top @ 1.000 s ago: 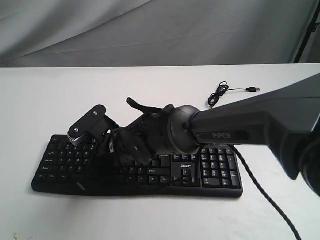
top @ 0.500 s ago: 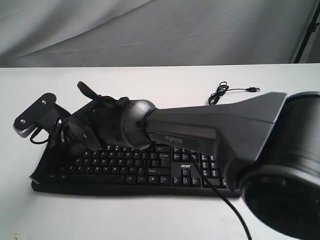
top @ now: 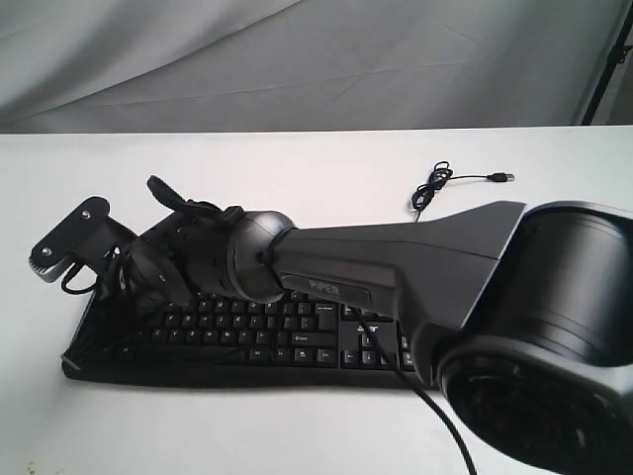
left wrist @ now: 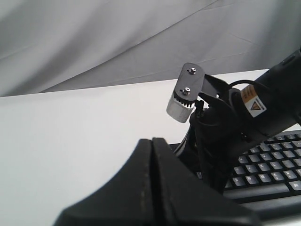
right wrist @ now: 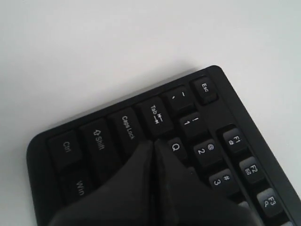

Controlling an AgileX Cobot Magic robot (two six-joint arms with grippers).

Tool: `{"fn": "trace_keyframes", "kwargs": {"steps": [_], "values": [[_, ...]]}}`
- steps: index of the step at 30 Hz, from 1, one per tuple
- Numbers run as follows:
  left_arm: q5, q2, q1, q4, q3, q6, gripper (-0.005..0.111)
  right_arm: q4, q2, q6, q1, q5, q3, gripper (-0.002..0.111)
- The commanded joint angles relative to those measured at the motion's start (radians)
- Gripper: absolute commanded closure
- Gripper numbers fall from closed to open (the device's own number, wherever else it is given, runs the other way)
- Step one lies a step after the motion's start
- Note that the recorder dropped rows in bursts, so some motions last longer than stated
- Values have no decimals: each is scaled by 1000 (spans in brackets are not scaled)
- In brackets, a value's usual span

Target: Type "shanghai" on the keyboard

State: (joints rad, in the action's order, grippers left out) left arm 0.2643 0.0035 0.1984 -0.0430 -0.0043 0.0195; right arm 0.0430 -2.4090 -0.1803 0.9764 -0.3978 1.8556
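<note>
My right gripper (right wrist: 153,142) has its two fingers pressed tight together, and there is nothing held between them. In the right wrist view its pointed tip sits over the keyboard (right wrist: 202,150), right where the Tab key (right wrist: 156,117), the Caps Lock key (right wrist: 128,127) and the Q key (right wrist: 176,147) meet. I cannot tell if the tip is pushing a key down or just hanging above it.

In the exterior view the keyboard (top: 297,332) is black and wide. It lies flat on the white bench (top: 297,163) in the lower middle of the frame. My right arm (top: 396,257) comes in from the lower right of the frame and reaches all the way across to the left end of the keyboard, so it hides a lot of the keys. Its wrist camera (top: 67,240) sticks out at the left of the frame. The thin black USB cable (top: 432,186) lies in a little bunch on the bench in the upper right of the frame, and its plug (top: 502,177) lies loose just past it.

My left gripper (left wrist: 151,141) is closed up too, finger against finger, and it has hold of nothing. The left wrist view shows white bench around it, with the right arm's wrist and the keyboard beyond its tip. A grey cloth (top: 247,59) hangs behind the bench.
</note>
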Motion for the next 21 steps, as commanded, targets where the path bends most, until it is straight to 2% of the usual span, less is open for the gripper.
{"fn": "trace_keyframes", "kwargs": {"steps": [1, 21], "values": [[-5, -3, 4, -1, 4, 3, 107, 1, -7, -6, 2, 12, 8, 108], [-5, -3, 4, -1, 4, 3, 107, 6, -26, -9, 2, -11, 8, 108]]}}
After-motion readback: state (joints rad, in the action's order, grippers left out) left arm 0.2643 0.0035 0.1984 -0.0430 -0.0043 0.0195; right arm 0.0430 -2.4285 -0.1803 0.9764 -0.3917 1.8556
